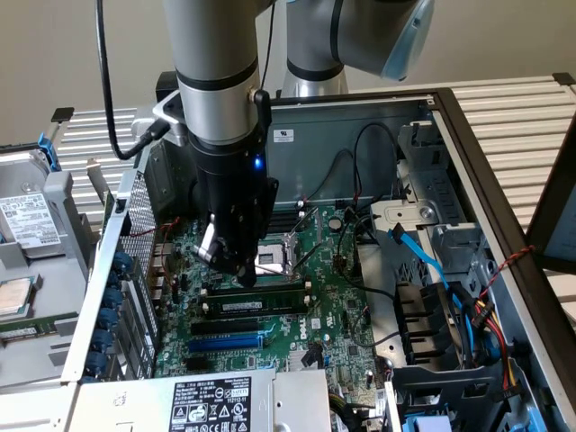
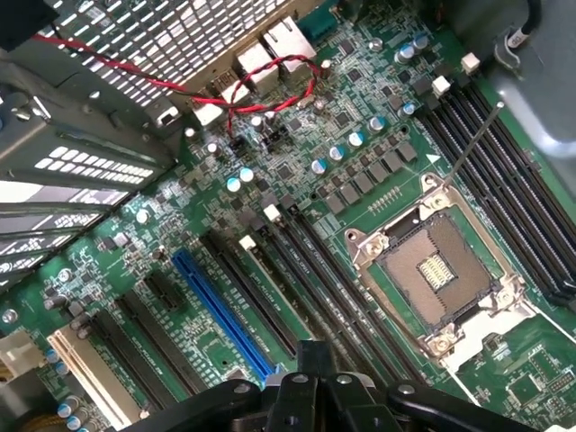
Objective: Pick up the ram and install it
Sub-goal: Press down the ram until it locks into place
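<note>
Overhead in the exterior view, the arm reaches down into an open computer case, and its gripper hangs just above the green motherboard, at the edge of the open processor socket on the exterior view's left. The jaws are drawn fully together and nothing shows between them. The ram, a dark green stick with a small white label, lies lengthwise in the memory slots just below the gripper in this view, apart from the fingertips; whether it is pressed fully home cannot be told. A blue expansion slot runs parallel to it nearer the camera, and a blue cable crosses the drive bay on the exterior view's right. Outside the case on the exterior view's left sits a hard drive. Seen from the wrist, the gripper's dark body is closed and empty-handed over the motherboard. The processor socket is open with its bare contacts showing, flanked by long black memory slots on its far side and another bank beside a blue expansion slot. A twisted red wire loops across the perforated metal wall.
</note>
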`<state>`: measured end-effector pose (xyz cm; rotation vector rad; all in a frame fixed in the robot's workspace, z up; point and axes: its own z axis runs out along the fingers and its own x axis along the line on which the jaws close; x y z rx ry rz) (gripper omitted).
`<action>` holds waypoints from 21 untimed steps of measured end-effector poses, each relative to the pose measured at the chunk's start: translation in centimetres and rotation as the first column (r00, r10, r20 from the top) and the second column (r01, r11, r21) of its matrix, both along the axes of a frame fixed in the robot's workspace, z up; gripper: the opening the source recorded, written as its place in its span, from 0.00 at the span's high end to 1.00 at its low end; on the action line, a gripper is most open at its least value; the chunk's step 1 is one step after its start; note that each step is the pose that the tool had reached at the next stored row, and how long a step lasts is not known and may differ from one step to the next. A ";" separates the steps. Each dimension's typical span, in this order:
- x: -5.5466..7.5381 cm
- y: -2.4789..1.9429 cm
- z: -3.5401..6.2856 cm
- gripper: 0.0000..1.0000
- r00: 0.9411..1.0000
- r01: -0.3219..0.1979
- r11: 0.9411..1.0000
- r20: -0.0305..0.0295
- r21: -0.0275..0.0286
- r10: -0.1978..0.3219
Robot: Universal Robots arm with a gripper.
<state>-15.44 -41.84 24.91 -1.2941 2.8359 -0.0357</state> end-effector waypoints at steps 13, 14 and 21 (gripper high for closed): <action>0.0 0.00 0.03 0.90 0.981 0.196 0.981 0.000 0.000 -0.196; 0.0 0.00 0.03 0.90 0.977 0.212 0.977 0.000 0.000 -0.212; 0.0 0.00 0.04 0.90 0.949 0.315 0.949 0.000 0.000 -0.315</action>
